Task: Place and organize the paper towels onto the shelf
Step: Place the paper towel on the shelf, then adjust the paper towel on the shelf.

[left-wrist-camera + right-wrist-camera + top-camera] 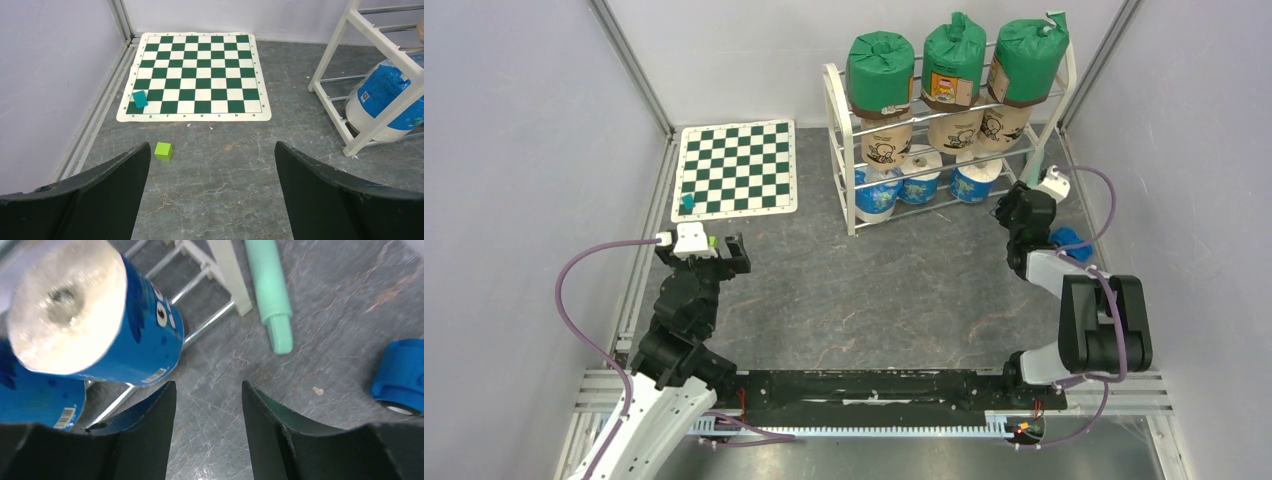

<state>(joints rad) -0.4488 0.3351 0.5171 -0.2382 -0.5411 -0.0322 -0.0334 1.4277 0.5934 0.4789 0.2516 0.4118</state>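
Observation:
The shelf [836, 120] stands at the back with the paper towels on it. Three green rolls [954, 55] fill the top tier, three tan rolls [886, 142] the middle, and three white-and-blue rolls [921, 177] the bottom. My right gripper [1014, 208] is low beside the shelf's right end. In the right wrist view its jaws [208, 386] stand partly open over bare floor, just right of a blue roll [100, 315] and below the shelf leg [230, 275]. My left gripper [706, 255] hovers wide open at the left, holding nothing [211, 146].
A checkered chessboard mat [736, 168] lies at the back left with a teal block [140, 99] on it. A lime cube [163, 150] sits near the left fingertip. A mint cylinder [270, 295] and a blue toy car [402, 375] lie by the right gripper.

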